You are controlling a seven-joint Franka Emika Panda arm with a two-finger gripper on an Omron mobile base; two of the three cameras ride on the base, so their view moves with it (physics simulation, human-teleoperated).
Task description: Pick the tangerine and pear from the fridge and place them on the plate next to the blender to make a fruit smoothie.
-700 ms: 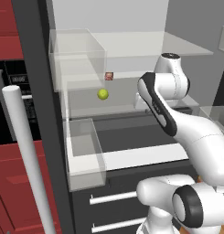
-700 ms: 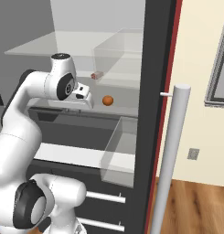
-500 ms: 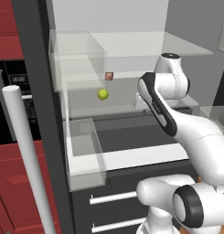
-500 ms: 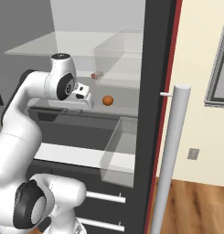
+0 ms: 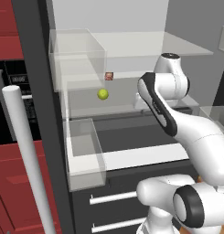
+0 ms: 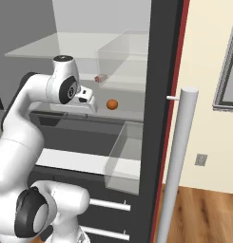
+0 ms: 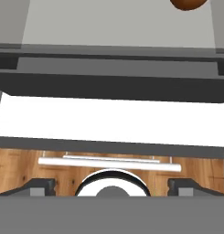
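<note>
- Standing open, the fridge (image 5: 40, 91) shows its pale interior, glass shelves and clear bins in both base views, with its thick white bar handle (image 5: 26, 155) in front.
- From the left base view, the pear (image 5: 103, 93) appears as a small yellow-green ball on a glass shelf, towards that shelf's left edge, with a small reddish-brown box (image 5: 109, 76) behind it near the back edge.
- That view hides the claw behind the white arm (image 5: 168, 91).
- From the right base view, the tangerine (image 6: 111, 104) shows instead: a small round orange ball on the same shelf, just beside the claw (image 6: 92, 103) but apart from it.
- In the hand view, the tangerine (image 7: 189, 3) is cut off by the top edge, above a white ledge (image 7: 109, 121).
- The claw's tips (image 7: 38, 186) stand wide apart at the bottom corners, holding nothing.
</note>
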